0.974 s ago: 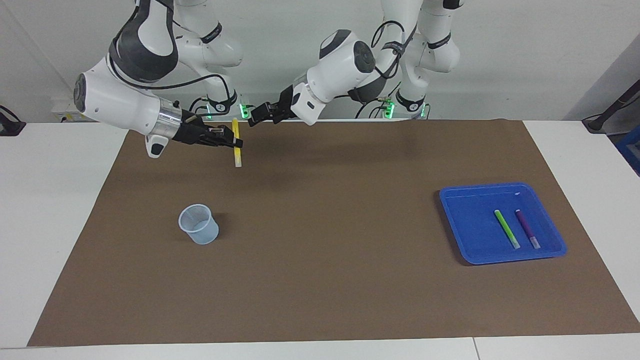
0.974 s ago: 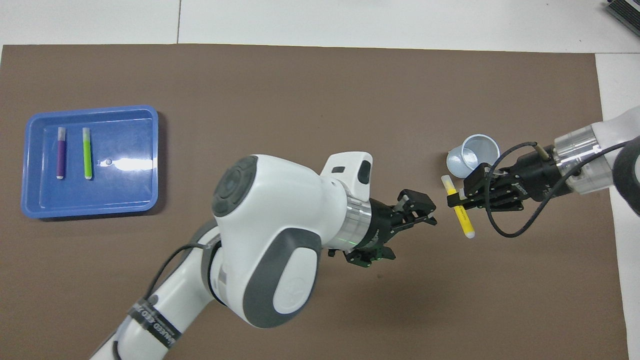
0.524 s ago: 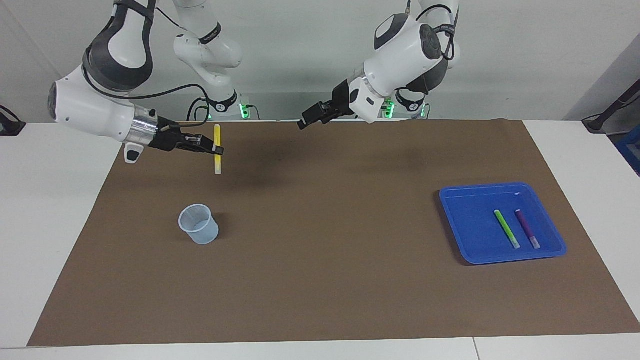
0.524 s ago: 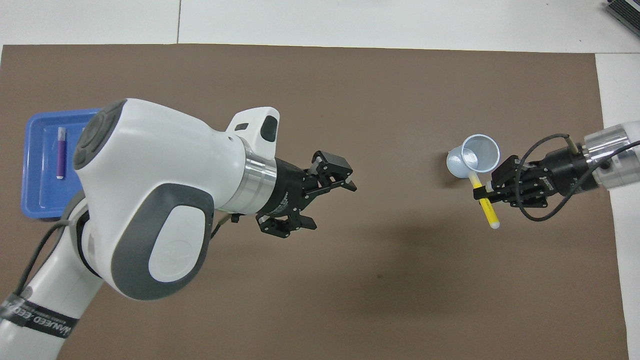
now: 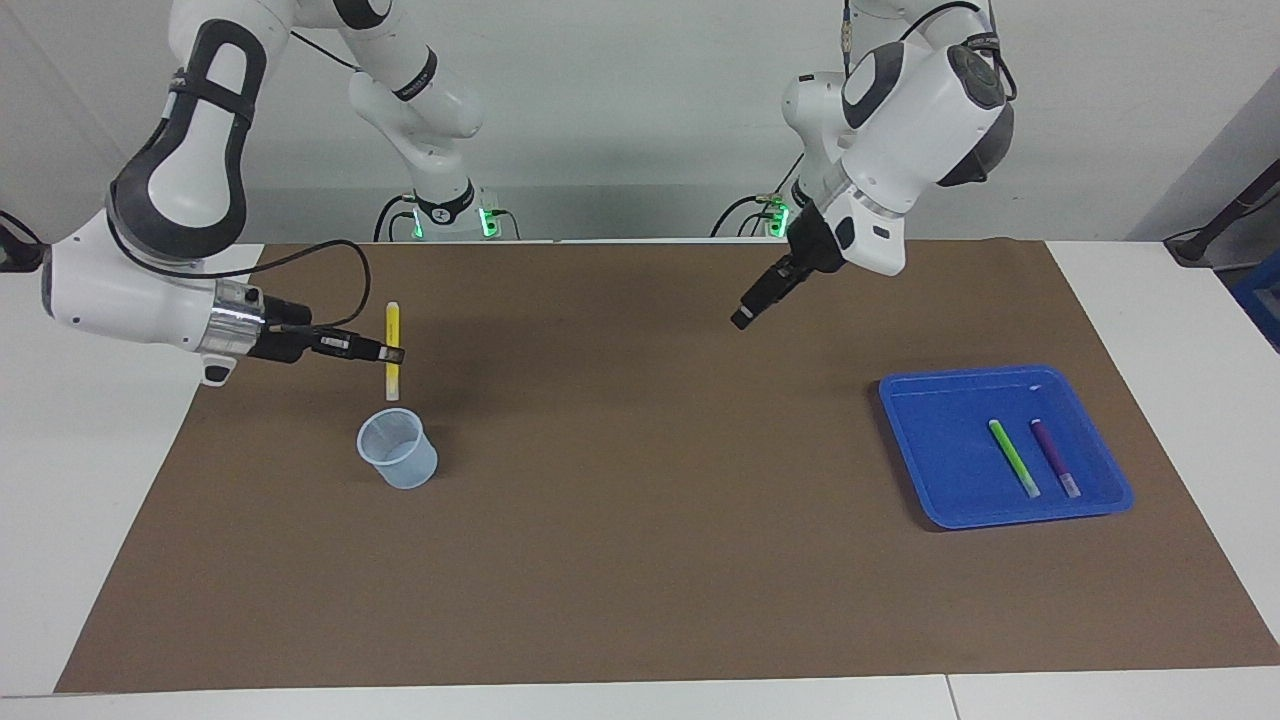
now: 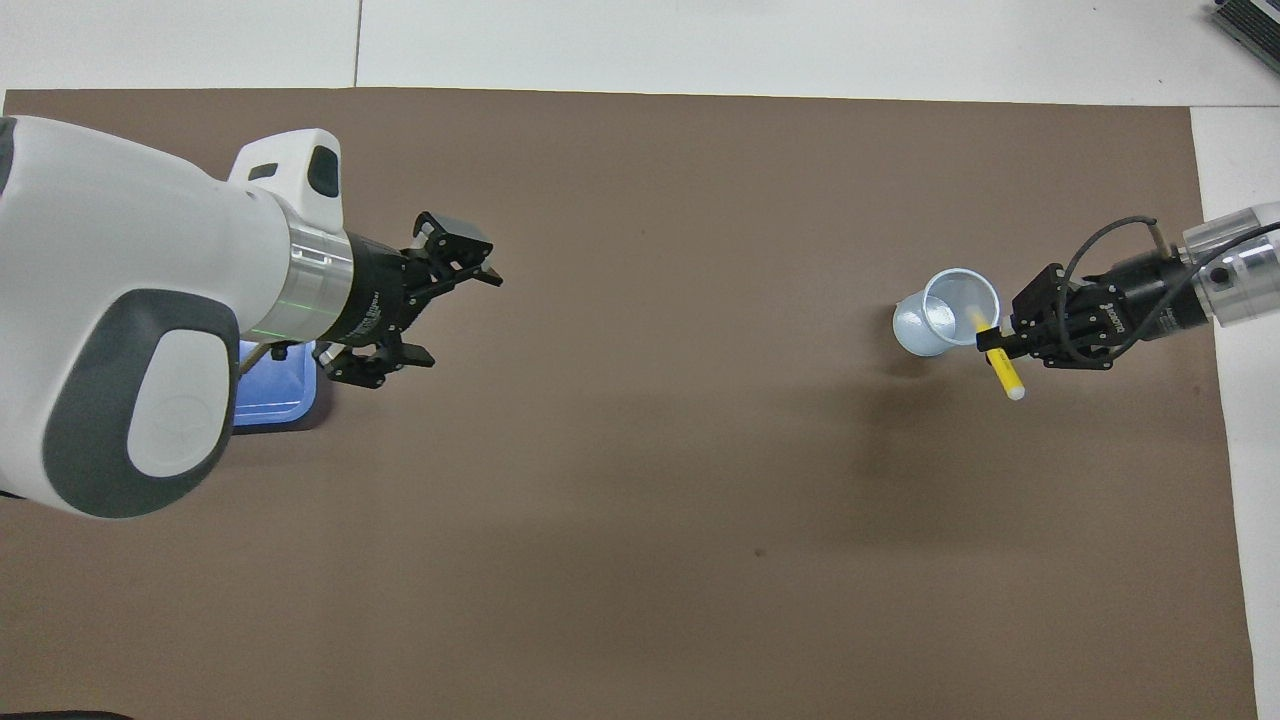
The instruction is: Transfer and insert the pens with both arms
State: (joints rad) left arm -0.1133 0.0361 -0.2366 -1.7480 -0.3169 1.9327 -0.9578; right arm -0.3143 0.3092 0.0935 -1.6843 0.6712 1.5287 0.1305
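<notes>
At the left of the facing view, the right gripper (image 5: 393, 352) clamps the yellow pen (image 5: 394, 338) at mid-shaft, holding it upright in the air just above the clear plastic cup (image 5: 398, 449), the pen's lower tip close over the cup's rim. The cup stands on the brown mat (image 5: 640, 560) in the lower-left part of that frame. At upper centre-right, the left gripper (image 5: 745, 316) hangs over bare mat, angled down, its jaws spread wide and holding nothing, as the overhead view shows. In the lower right, the blue tray (image 5: 920, 470) holds the green pen (image 5: 1013, 457) and the purple pen (image 5: 1054, 457), lying side by side, slightly apart.
</notes>
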